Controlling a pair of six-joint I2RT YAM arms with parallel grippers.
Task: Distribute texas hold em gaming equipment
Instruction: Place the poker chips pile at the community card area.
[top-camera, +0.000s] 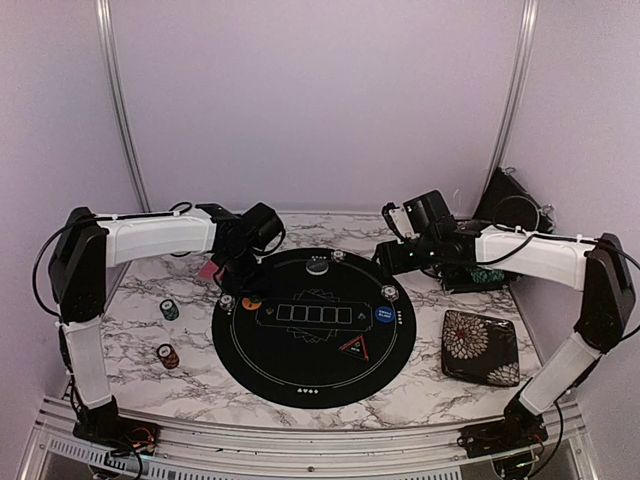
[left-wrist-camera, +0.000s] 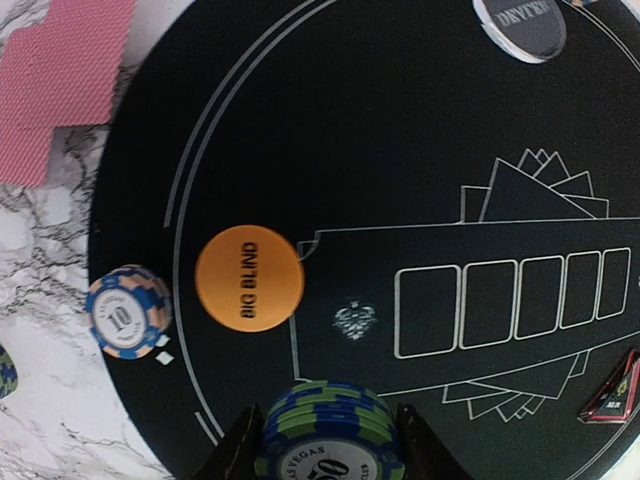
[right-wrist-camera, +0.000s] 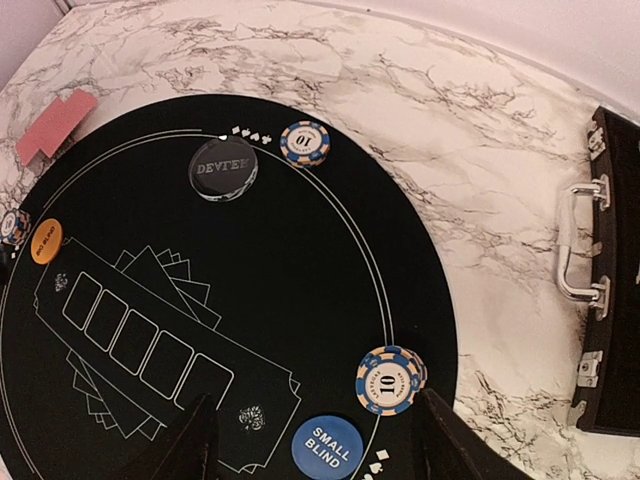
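Observation:
My left gripper (left-wrist-camera: 330, 452) is shut on a blue-and-green poker chip stack (left-wrist-camera: 330, 425), held over the left part of the mat beside the orange big-blind button (left-wrist-camera: 249, 279) and a blue-and-peach chip stack (left-wrist-camera: 127, 311). Pink-backed cards (left-wrist-camera: 60, 85) lie off the mat's far left edge. My right gripper (right-wrist-camera: 320, 450) stands open and empty above the mat's right side. The blue small-blind button (right-wrist-camera: 328, 447) and a chip stack (right-wrist-camera: 390, 380) lie below its jaws. The dealer button (right-wrist-camera: 224, 168) and another chip stack (right-wrist-camera: 304, 143) sit at the far rim. A black triangle marker (top-camera: 357, 348) lies front right.
The round black mat (top-camera: 315, 385) fills the table's middle. Two chip stacks (top-camera: 169, 309) (top-camera: 167, 355) stand on the marble to its left. A floral-patterned case (top-camera: 480, 346) lies at the right, and a black case with a metal handle (right-wrist-camera: 600, 270) sits behind my right arm.

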